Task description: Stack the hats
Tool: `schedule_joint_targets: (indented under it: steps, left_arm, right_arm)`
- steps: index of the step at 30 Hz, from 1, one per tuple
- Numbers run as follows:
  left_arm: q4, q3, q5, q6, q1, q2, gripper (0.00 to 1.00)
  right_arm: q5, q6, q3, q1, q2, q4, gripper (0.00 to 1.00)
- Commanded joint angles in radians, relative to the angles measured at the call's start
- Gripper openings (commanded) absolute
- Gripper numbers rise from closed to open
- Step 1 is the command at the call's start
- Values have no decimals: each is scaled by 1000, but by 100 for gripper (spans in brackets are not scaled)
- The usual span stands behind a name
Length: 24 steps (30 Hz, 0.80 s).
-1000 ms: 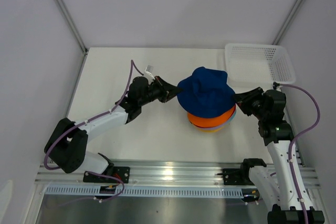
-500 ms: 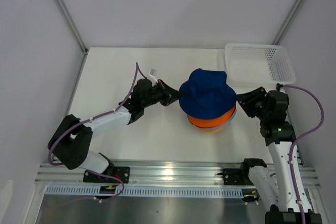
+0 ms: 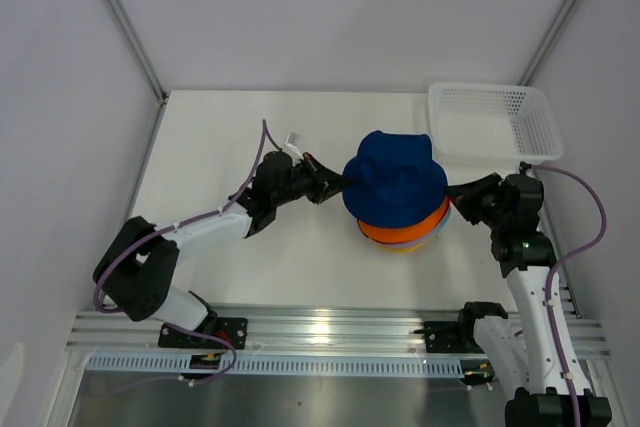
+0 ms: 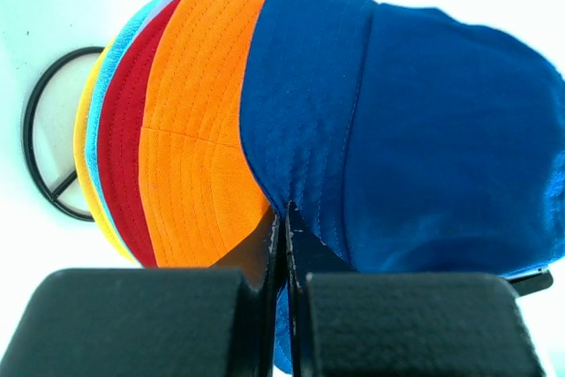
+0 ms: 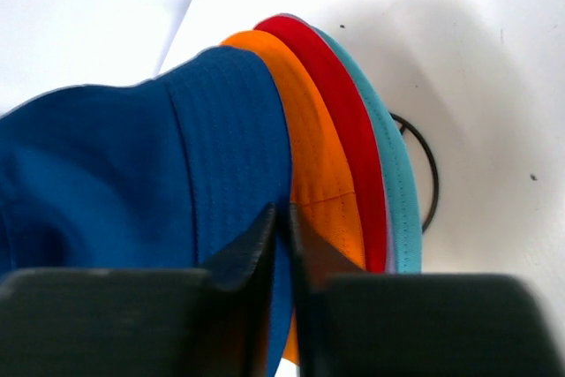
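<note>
You're clamping the L claw (image 4: 284,216) shut on the blue hat (image 3: 395,179) at its left brim edge. R claw (image 5: 282,214) is pinching the right brim edge. Blue hat's sitting atop the orange hat (image 4: 199,112), mid surface (image 3: 210,137).

This is a laboratory robot cell: pale panel walls (image 3: 60,67), a white tabletop (image 3: 210,127), a slotted aluminium mounting rail (image 3: 330,325).

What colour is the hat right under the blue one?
Orange. The orange hat lies just beneath the dark blue hat; clearest in the left wrist view.
</note>
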Motion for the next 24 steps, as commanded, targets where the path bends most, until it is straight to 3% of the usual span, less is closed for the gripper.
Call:
schedule_joint_targets:
  steps: [1, 3, 18, 24]
  left_arm:
    - [14, -13, -15, 34, -20, 15, 1]
    - [22, -27, -19, 39, -28, 15, 1]
    - [39, -84, -102, 108, -49, -45, 1]
    - [57, -124, -134, 120, -66, -49, 1]
  right_arm:
    - [-16, 19, -5, -5, -14, 70, 9]
    - [-17, 19, -7, -5, -19, 82, 0]
    - [-51, 5, 53, -3, -65, 181, 0]
    - [-7, -57, 50, -3, -95, 46, 0]
